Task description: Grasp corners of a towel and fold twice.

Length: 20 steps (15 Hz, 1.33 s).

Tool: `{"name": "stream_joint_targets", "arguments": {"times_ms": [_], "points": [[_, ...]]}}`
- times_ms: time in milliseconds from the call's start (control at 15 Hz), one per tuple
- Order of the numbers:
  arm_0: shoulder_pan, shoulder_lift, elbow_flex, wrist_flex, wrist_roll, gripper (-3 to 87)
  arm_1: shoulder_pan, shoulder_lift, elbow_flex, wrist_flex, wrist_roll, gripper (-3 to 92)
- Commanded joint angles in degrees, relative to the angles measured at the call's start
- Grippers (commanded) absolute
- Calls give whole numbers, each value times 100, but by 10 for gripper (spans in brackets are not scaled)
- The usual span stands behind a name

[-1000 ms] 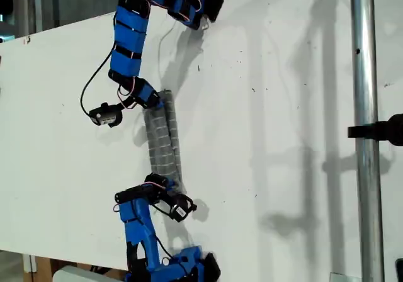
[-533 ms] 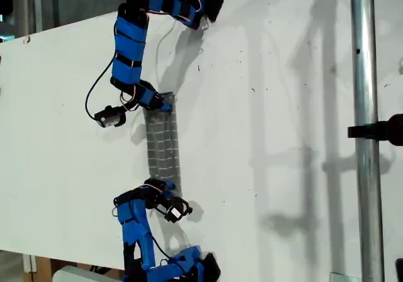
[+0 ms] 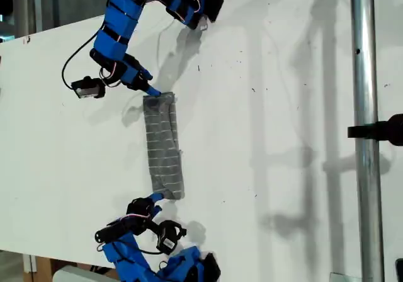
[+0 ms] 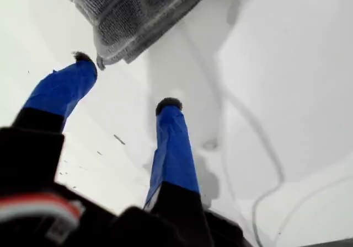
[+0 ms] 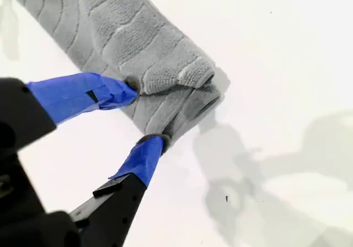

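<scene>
Grey towel [image 3: 164, 143] flat on the white table [image 3: 283, 106], folded into a long thin strip. Runs up and down in the exterior view, a bit toward that view's left. Soft and loopy, with thin pale stripes. Stacked layers showing at one end, so probably folded more than once already.

At the strip's far end in the exterior view: my first gripper [image 4: 126, 80]. Jaws wide apart, nothing between them. One blue-taped fingertip [image 4: 83, 59] in the air near a rounded corner [image 4: 105, 59] of the cloth, the other fingertip out over bare table.

At the strip's near end: my second gripper [image 5: 142, 114]. Jaws spread too, both tips raised above the thick folded end, not touching cloth. No squeeze to be seen, so likely loose and not holding.

What could go wrong from here:
- Could snag. Loopy cloth and sticky-looking tape, so a tip lowered onto it and pulled away sideways might drag the end along and open the fold.
- Could flick the far corner up, if that one fingertip came down against it.
- Could spring open alone, since thick soft layers like to puff up.

Best to keep both grippers up and off.

Tall metal pole [image 3: 365, 137] well apart at the exterior view's right, out of the way.

No brand, label or writing to read anywhere. Only small dark specks on the table.
</scene>
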Motion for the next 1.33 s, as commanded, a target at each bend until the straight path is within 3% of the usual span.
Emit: {"name": "stream_joint_targets", "arguments": {"times_ms": [0,133,333,467,667,867,1067,1267], "points": [[255,1802,976,-70,-483,122,343,1969,1230,26,571,241],[896,3199,2145,-562,-1354,65,176,3727,2610,18,1433,244],[2065,6996,4983,-1819,-2487,-26,-1099,5520,4034,-220,3129,270],[2566,9510,6495,-1644,-2962,-26,-1731,6495,4878,-255,3911,258],[3138,9483,7418,-1934,-2944,-26,-2294,7356,5757,-237,4702,258],[2962,9483,7963,-2259,-2769,-26,-1846,8139,5801,-193,4351,271],[2795,9483,7972,-2224,-2654,-26,-844,6021,4289,-765,2865,360],[2795,9483,8016,-2180,-2733,-26,-79,4201,3709,-1986,1942,363]]}}
